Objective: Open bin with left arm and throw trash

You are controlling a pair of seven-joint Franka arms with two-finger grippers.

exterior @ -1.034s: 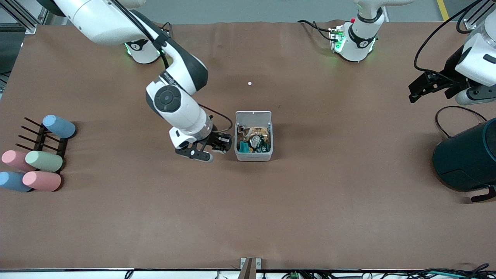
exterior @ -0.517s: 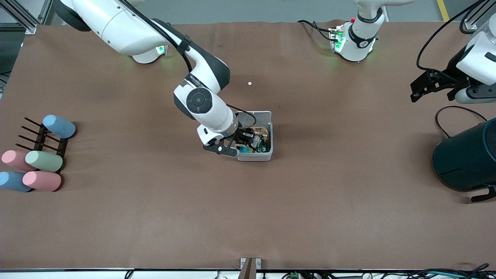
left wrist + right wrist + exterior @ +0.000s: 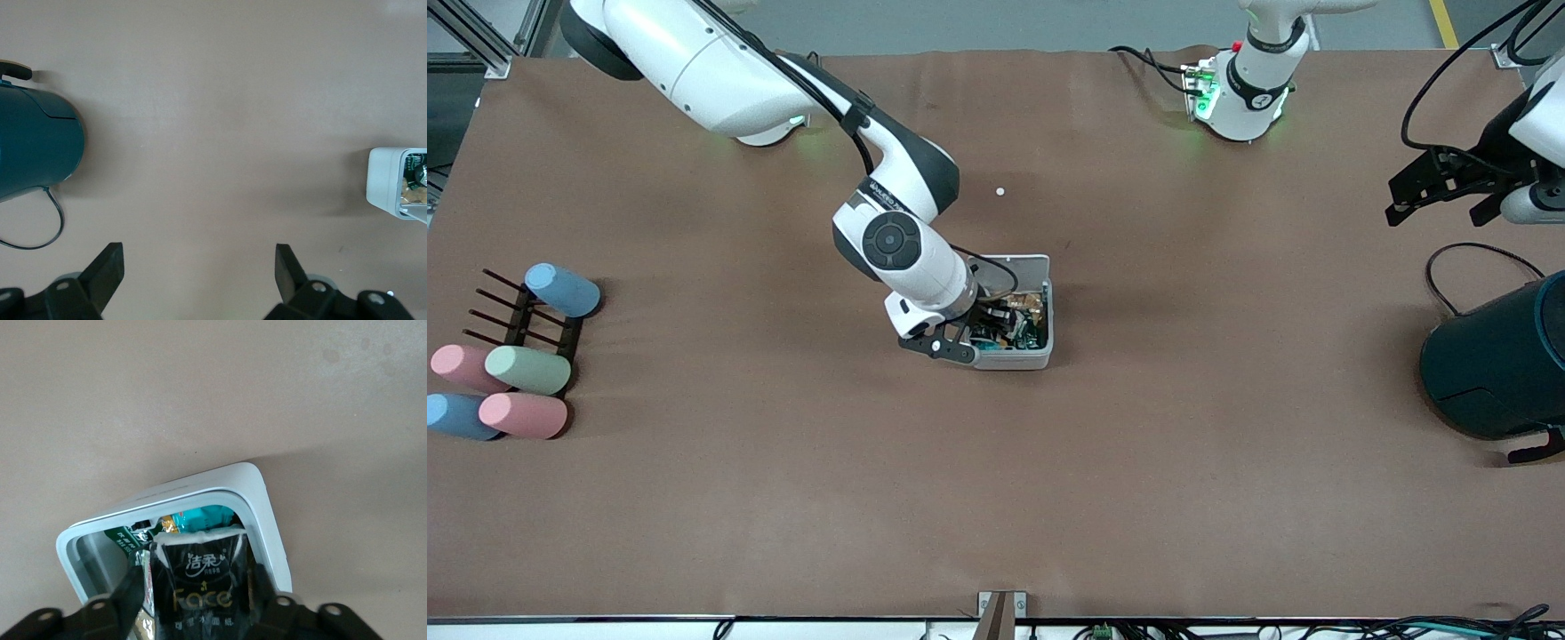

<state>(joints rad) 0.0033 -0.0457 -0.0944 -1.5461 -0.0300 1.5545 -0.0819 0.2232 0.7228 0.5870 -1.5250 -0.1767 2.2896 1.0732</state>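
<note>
Brown cloth-covered table under two white arms. Directly beneath the right gripper: the bin, small, white-grey, its lid already swung up and back toward the arm bases. In that gripper's mouth, low over the bin's rim: a black packet with pale lettering, partly inside the opening, above green and teal litter already dropped in. Jaws opening, letting it go. Well away from the right gripper, toward the left arm's end of the table: the left gripper, up in the air, jaws spread wide, holding nothing, waiting above bare table beside the dark teal container. Opening step apparently done; throwing step close to its finish. Left to do, by the look of it: letting the packet fall and lifting clear.
</note>
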